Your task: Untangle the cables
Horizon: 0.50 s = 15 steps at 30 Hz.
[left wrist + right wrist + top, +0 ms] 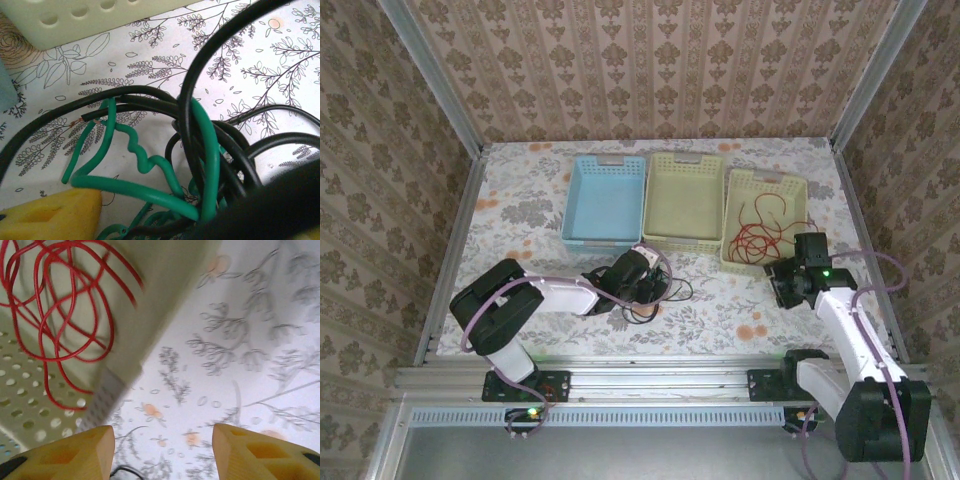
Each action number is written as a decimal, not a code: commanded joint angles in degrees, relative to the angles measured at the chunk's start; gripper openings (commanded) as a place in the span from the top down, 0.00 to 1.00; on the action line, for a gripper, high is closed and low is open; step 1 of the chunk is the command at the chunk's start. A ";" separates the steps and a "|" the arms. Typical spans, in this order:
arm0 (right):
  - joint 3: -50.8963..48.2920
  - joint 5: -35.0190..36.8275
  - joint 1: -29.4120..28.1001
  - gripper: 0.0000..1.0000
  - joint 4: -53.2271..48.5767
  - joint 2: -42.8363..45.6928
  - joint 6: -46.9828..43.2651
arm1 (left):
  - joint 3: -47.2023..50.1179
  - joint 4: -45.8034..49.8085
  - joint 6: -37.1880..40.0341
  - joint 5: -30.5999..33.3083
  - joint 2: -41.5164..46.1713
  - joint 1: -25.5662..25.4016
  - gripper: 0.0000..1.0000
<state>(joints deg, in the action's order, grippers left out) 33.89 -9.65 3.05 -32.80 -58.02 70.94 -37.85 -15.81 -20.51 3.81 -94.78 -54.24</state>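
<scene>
A tangle of black cable (200, 75) and green cable (145, 192) lies on the flowered tablecloth in front of the middle basket. My left gripper (645, 285) is down in this tangle. Its yellow fingertip (50, 215) touches a green loop, and the jaws stand wide apart with the wires between them (185, 225). The red cable (760, 235) lies coiled inside the right cream basket (765, 180); the right wrist view shows the same red cable (65, 315). My right gripper (788, 285) hovers open over bare cloth just outside that basket, with nothing between its fingers (163, 450).
A blue basket (605, 205) and a cream basket (682, 200) stand in a row with the right one at the back of the table. The wall of the cream basket (75, 20) is close behind the tangle. Metal rails edge the table.
</scene>
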 commanded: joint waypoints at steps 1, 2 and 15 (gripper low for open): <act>0.30 -2.44 -0.28 0.44 6.33 -5.51 2.78 | -0.40 0.61 0.99 -0.84 -0.85 0.37 0.30; 1.76 -1.91 -0.03 0.44 6.65 -7.25 1.66 | -0.30 0.77 0.96 -0.83 -0.76 0.42 0.30; 20.79 -4.57 4.71 0.45 9.93 -28.17 -10.74 | -0.12 1.17 1.03 -0.74 0.17 0.43 0.30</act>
<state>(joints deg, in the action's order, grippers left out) 51.83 -14.35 7.64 -21.08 -86.52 64.64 -37.85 -15.81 -20.51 3.81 -94.78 -54.24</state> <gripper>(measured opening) 0.549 0.699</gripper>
